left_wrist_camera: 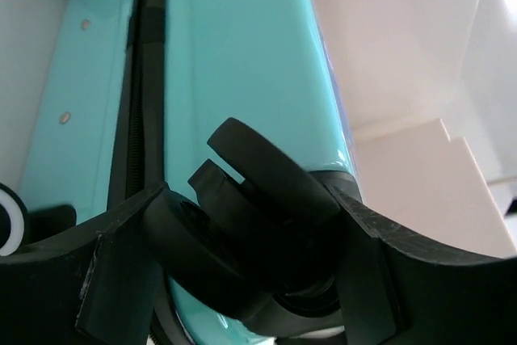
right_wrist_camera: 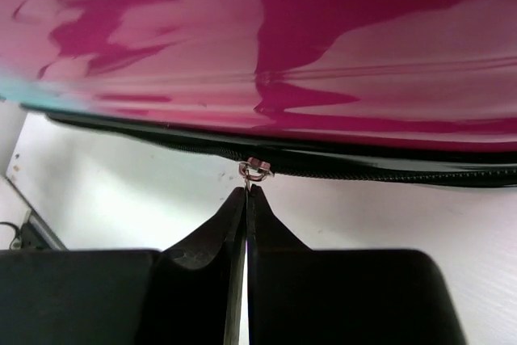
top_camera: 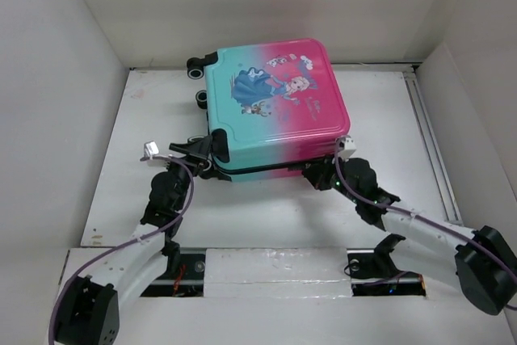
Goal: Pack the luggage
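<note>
White bench stretches beneath and ahead of both sets of jaws, hemmed in by plain white walls rising beyond them and to either side, with a pale rail running along the bench's edge out to the right of the right-hand jaws.
</note>
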You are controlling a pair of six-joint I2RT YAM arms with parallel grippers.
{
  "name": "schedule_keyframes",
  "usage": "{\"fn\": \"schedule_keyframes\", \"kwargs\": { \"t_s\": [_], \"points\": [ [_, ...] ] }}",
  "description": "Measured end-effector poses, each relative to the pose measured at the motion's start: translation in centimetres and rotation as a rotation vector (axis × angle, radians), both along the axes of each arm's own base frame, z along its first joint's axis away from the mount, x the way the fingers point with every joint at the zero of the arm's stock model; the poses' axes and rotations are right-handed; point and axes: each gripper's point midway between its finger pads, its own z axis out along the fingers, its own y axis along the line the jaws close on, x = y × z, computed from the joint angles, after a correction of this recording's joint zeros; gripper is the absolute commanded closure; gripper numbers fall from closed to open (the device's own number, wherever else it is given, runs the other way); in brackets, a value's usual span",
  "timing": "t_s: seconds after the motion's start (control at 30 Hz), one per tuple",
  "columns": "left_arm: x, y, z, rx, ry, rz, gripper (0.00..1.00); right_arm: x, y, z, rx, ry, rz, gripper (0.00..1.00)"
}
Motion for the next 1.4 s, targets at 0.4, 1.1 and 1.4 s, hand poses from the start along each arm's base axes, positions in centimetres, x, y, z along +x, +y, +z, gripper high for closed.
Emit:
{"fn": "schedule_keyframes", "kwargs": {
  "t_s": [0.4, 1.1, 1.4],
  "points": [
    [-3.9, -10.7, 0.6, 0.068, -0.011, -0.307, 1.0, 8.0, -4.3, 0.9, -0.116, 0.09, -0.072, 1.0],
    [-8.3, -23.4, 1.2, 0.098, 0.021, -0.803, 1.0, -3.9, 2.2, 0.1, -0.035, -0.026, 0.062, 1.0],
    [-8.9, -30.4, 3.0, 0.024, 0.071, -0.976, 1.0, -2.6, 2.4, 0.6, 0.071, -0.088, -0.029, 1.0]
  ]
}}
